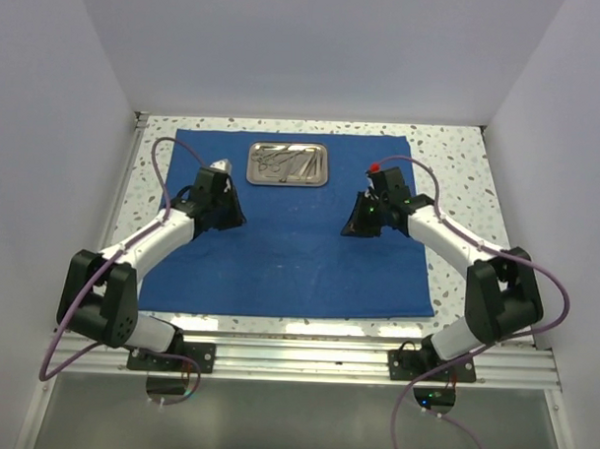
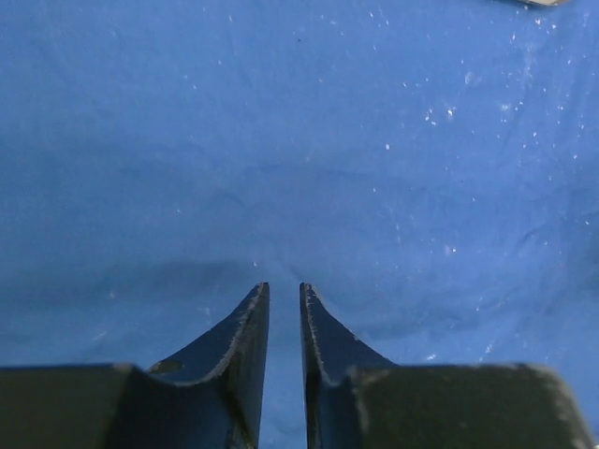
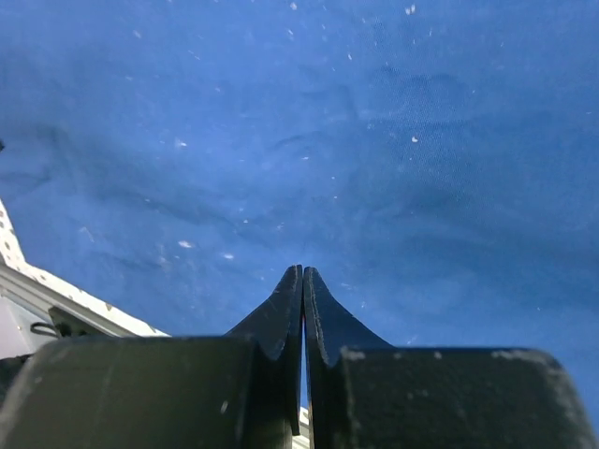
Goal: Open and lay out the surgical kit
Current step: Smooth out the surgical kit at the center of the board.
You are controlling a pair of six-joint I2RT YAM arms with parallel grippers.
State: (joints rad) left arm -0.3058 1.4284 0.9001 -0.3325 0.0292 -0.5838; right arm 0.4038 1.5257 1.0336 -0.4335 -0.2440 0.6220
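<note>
Fingers (image 2: 239, 337) are hovering over the blue wrap (image 1: 289, 254), which is lying flat. The left gripper (image 2: 284, 290) is showing a narrow slit between its jaws, the right gripper (image 3: 302, 271) is pressing its tips together, and neither is holding anything. The steel tray (image 1: 251, 164) is sitting at the wrap's far edge, instruments (image 1: 290, 163) piled inside. Unwrapping is looking done; next, 1 gripper is needing to reach the tray, open wider and lift a tool.
</note>
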